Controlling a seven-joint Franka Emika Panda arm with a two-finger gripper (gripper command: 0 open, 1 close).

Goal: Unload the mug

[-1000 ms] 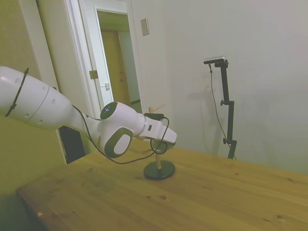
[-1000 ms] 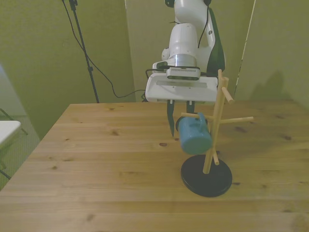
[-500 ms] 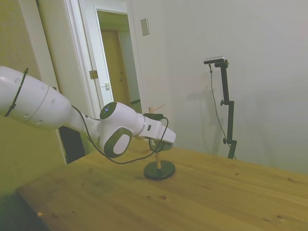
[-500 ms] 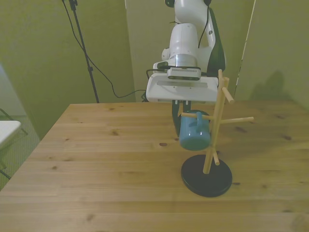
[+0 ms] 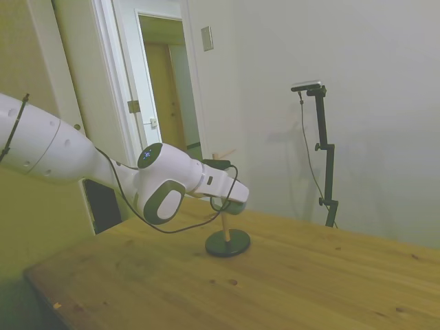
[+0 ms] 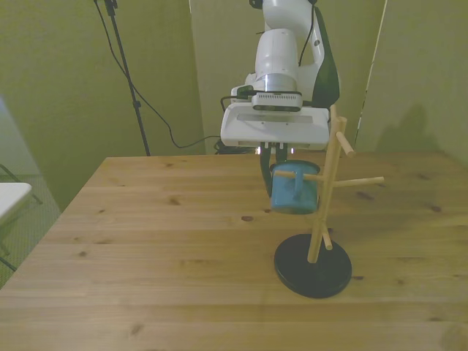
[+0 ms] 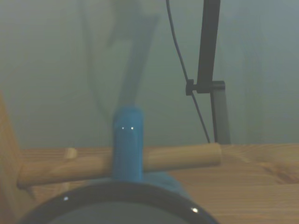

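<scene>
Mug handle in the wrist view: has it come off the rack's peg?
No, the mug's blue handle loops around the wooden peg, short of its free end.

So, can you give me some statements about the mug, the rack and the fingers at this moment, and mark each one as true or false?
1. The mug has its handle around a peg of the wooden rack. True.
2. The mug stands on the table. False: it is up at the peg, above the table.
3. The rack has a black round base. True.
4. The mug is red. False: it is blue-teal.
5. A second mug hangs on the rack. False: only one mug.
</scene>
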